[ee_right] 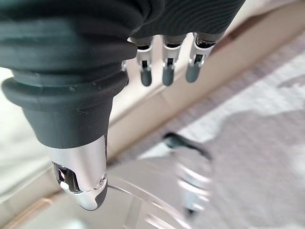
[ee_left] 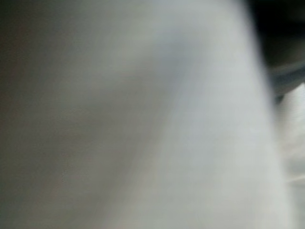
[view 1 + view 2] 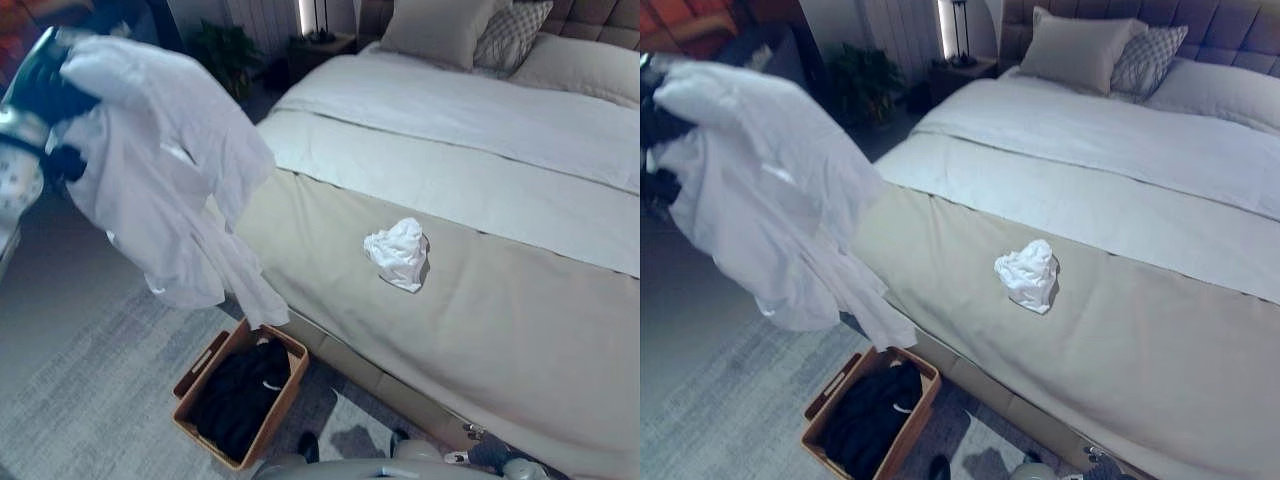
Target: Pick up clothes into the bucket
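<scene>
Beside the bed (image 3: 520, 330), the left hand (image 3: 45, 85) holds a white shirt (image 3: 170, 170) high, grip hidden; right hand (image 1: 164, 67) hangs relaxed. Swing it over the basket (image 3: 282, 398), then release.

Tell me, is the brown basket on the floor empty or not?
Not empty. The basket already holds dark clothes, lying inside its walls.

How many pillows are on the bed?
3: a plain pillow stands at the head of the bed, a checked pillow leans just beside it, and another plain pillow lies to their right. More could be hidden past the picture's edge.
</scene>
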Controlling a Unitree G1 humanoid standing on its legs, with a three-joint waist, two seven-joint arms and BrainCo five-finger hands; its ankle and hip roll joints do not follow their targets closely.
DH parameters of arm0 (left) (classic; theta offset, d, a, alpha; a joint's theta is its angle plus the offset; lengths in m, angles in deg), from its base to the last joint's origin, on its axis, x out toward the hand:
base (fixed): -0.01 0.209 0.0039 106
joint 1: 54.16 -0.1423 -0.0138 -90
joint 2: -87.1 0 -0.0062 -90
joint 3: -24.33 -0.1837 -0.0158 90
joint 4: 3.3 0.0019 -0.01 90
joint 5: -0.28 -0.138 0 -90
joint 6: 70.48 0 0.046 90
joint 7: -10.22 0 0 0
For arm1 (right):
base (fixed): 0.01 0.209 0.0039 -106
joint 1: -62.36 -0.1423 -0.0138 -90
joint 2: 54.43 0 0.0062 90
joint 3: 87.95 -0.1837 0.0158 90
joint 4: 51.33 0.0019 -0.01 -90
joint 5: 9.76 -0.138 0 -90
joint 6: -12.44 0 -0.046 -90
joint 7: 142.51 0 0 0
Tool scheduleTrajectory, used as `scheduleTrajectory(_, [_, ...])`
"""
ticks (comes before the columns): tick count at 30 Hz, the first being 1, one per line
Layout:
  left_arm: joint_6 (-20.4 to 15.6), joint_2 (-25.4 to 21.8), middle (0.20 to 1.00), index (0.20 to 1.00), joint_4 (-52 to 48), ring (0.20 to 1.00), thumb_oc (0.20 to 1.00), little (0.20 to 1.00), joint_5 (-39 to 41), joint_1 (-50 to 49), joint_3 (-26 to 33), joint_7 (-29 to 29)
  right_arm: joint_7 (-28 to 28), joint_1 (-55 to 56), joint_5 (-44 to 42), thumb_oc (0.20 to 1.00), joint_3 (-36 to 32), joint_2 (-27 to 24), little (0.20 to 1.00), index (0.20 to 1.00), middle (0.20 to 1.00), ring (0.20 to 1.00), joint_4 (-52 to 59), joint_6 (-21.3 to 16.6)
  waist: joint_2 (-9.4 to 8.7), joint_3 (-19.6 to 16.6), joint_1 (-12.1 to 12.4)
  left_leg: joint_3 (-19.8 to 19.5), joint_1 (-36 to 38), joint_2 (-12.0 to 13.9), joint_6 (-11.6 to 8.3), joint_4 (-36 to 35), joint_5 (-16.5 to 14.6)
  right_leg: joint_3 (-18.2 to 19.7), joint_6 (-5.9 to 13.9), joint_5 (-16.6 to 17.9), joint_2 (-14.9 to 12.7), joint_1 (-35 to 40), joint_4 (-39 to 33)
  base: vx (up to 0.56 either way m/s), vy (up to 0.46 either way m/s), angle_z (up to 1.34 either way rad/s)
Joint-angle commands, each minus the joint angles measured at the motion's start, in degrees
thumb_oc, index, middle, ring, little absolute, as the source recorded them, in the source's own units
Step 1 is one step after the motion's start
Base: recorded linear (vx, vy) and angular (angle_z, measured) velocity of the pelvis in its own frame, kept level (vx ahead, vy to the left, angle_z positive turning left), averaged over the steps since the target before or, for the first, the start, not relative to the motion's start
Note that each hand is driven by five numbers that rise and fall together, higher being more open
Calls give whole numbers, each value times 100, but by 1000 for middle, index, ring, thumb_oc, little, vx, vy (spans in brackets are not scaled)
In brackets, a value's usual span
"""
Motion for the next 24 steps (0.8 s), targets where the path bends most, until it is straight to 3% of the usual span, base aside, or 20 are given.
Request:
scheduleTrajectory(1, [-139, -207, 200, 200, 125, 200, 200, 200, -332, 15, 926, 429, -216, -31, -171, 1000, -22, -64, 1000, 1000, 1000, 1000, 39, -190, -127, 188, -39, -41, -282, -222, 263, 790, -594, -12, 221, 124, -174, -71, 177, -185, 25, 4])
scheduleTrajectory(4, [-69, -16, 200, 200, 133, 200, 200, 200, -968, -572, 1371, 708, -294, -128, -178, 1000, -24, -146, 1000, 1000, 1000, 1000, 160, -257, -188, 506, -49, -73, -681, -240, 283, 1083, -615, 42, 170, 92, -179, -436, 463, -142, 13, 8])
scheduleTrajectory(10, [25, 343, 200, 200, 306, 200, 200, 200, -1643, -788, 1476, 1084, -468, -340, -241, 1000, 42, -289, 1000, 1000, 1000, 1000, 409, -381, -403, 983, -16, -112, -1379, -159, 263, 1586, -646, 69, 104, 116, -178, -1021, 725, -136, -15, 5])
scheduleTrajectory(18, [-116, 819, 200, 200, 465, 200, 200, 200, -1978, -387, 1117, 1703, -884, -771, -487, 1000, 254, -374, 1000, 1000, 1000, 1000, 899, -651, -753, 1574, 18, -254, -2337, -27, 179, 2070, -583, -27, 45, 120, -127, -1840, 1045, -90, -25, 1])
scheduleTrajectory(24, [-57, 917, 200, 200, 726, 200, 200, 200, -2017, 139, 658, 1839, -1069, -936, -672, 1000, 316, -416, 1000, 1000, 1000, 1000, 1229, -768, -902, 1880, 33, -261, -2709, 24, 170, 2237, -620, -84, 62, 112, -103, -2144, 1146, -47, -7, 3])
